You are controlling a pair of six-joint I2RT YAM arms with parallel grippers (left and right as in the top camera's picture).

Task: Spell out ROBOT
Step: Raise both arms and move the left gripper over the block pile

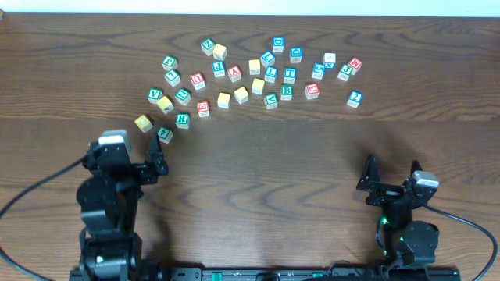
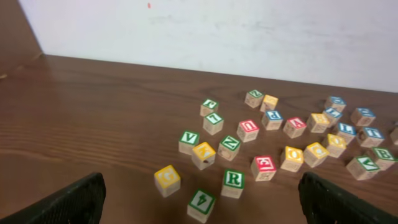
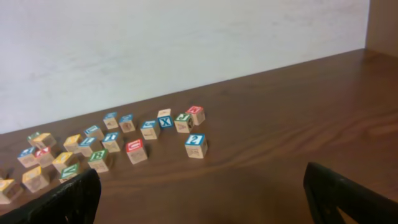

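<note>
The green-framed R cube [image 1: 182, 119] sits letter-up at the 7 o'clock edge of the scatter. A green-framed cube [image 1: 164, 134] lies just at its 7 o'clock and a yellow cube [image 1: 143, 122] at its 9 o'clock. Well off at its 3 o'clock lies the green-framed B cube [image 1: 287, 92], with the blue-framed T cube [image 1: 290, 75] just beside it at 12 o'clock. Between R and B, a yellow-faced cube [image 1: 224, 99] and a second yellow-faced cube [image 1: 241, 94] lie side by side, their letters too small to read. A red-framed cube [image 1: 203, 108] is near the first at 8 o'clock. These five are not in a row and lie among many other lettered cubes on the wooden counter [image 1: 312, 156]. The left arm [image 1: 105, 195] is at 7 o'clock of R, its left jaws spread wide and holding nothing. The right arm [image 1: 406, 211] is at 5 o'clock of B, well apart, its right jaws also spread wide and holding nothing.
</note>
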